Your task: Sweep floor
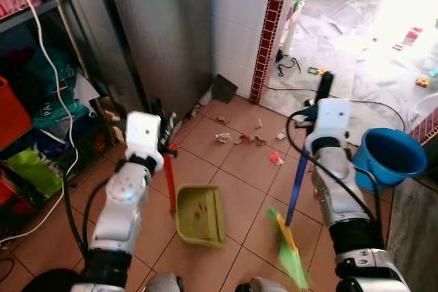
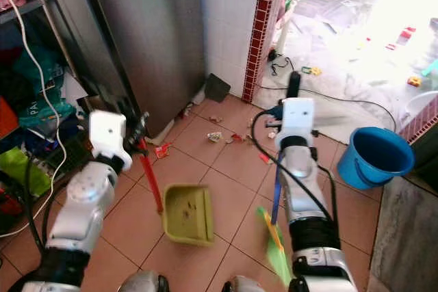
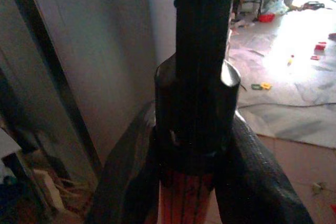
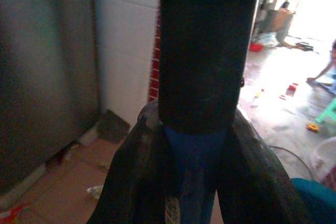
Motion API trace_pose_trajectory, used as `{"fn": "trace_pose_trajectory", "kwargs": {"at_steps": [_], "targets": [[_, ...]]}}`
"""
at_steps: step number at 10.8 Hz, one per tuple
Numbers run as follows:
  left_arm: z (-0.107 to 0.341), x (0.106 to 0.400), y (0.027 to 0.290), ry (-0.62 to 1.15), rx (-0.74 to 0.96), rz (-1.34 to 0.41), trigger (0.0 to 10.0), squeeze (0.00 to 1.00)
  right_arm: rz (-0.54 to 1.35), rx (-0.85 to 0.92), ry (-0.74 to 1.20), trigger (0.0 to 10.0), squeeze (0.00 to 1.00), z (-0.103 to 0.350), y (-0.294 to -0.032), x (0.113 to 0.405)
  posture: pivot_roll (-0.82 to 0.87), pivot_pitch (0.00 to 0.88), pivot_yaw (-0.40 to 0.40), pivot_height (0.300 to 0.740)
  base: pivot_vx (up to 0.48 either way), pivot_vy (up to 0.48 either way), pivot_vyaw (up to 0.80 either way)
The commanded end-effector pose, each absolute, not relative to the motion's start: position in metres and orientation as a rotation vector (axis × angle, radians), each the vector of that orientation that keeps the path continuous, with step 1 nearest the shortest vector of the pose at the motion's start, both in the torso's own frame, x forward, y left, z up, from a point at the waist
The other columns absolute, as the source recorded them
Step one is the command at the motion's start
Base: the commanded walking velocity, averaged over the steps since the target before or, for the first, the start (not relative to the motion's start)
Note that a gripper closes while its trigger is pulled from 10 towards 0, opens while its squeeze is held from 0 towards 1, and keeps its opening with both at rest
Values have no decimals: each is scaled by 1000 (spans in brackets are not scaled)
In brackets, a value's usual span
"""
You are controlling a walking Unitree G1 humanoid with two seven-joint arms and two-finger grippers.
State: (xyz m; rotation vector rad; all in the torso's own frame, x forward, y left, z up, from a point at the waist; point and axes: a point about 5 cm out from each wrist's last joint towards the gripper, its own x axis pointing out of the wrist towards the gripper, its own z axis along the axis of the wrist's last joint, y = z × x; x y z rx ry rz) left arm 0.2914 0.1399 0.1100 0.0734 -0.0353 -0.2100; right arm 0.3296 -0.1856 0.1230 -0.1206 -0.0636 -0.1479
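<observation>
- Two implements are in your grip: the left tool is clamped on the red handle of the dustpan, and the right tool is clamped on the blue handle of the broom, its black cap standing above the fingers.
- Your dustpan sits mouth-up on the tiled floor just ahead of your feet, with what looks like a little dirt inside.
- Your broom's green head is blurred and hangs close to the floor on your right, beside the pan but apart from it.
- Scraps of litter lie scattered on the tiles further out, toward the red-tiled wall corner, well apart from the pan.
- A blue bucket stands by your right arm, and a cable trails across the pale floor beyond.
- By my reading, you are between strokes, with most of the litter not yet gathered.
- Next, reach the broom head past the scraps and draw them back toward the pan's open edge; tilt that lip down onto the tiles first, and keep your swing short of the bucket.
</observation>
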Motion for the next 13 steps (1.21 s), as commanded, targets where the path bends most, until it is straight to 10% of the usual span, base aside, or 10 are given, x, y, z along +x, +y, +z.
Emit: {"fn": "trace_pose_trajectory", "kwargs": {"at_steps": [1, 11, 12, 13], "targets": [[116, 289, 138, -78, 64, -221, 10000, 0, -170, -112, -111, 10000, 0, 133, -189, 330, -38, 0, 10, 740, 0, 0, 0], [103, 274, 143, 1, 126, -207, 9843, 0, -166, -104, -58, 10000, 0, 115, -181, 312, -23, 0, 22, 740, 0, 0, 0], [103, 273, 144, -2, 103, -205, 0, 0, -155, -105, -55, 10000, 0, 115, -179, 312, -23, 3, 18, 740, 0, 0, 0], [103, 273, 145, -7, 98, -196, 0, 0, -148, -106, -54, 10000, 0, 115, -178, 312, -22, 3, 15, 740, 0, 0, 0]]}}
